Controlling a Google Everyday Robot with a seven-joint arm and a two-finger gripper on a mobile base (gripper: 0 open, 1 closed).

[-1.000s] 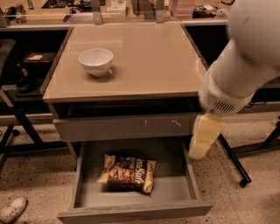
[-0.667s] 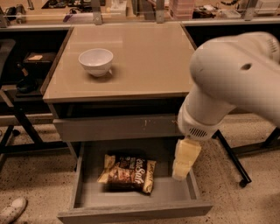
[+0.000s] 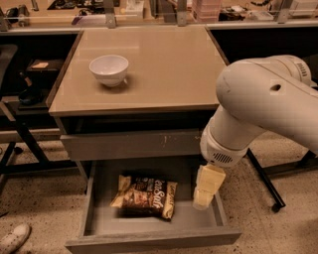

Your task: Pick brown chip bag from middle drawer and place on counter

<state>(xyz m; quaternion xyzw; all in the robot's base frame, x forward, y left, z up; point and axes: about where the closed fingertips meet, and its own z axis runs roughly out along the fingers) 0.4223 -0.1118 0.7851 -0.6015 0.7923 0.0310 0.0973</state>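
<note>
The brown chip bag [image 3: 145, 196] lies flat on the floor of the open middle drawer [image 3: 149, 238], a little left of centre. My gripper [image 3: 204, 196] hangs down from the white arm over the drawer's right side, to the right of the bag and apart from it. The beige counter [image 3: 169, 69] tops the cabinet above the drawer.
A white bowl [image 3: 109, 70] stands on the counter at the left. A grey drawer front with pale scratch marks [image 3: 131, 145] sits above the open drawer. A cluttered bench with metal posts [image 3: 149, 12] runs behind. A shoe [image 3: 14, 239] is on the speckled floor at lower left.
The arm has swung left and down, carrying my gripper from beside the drawer's right wall to inside the drawer, closer to the bag. The bag has not moved.
</note>
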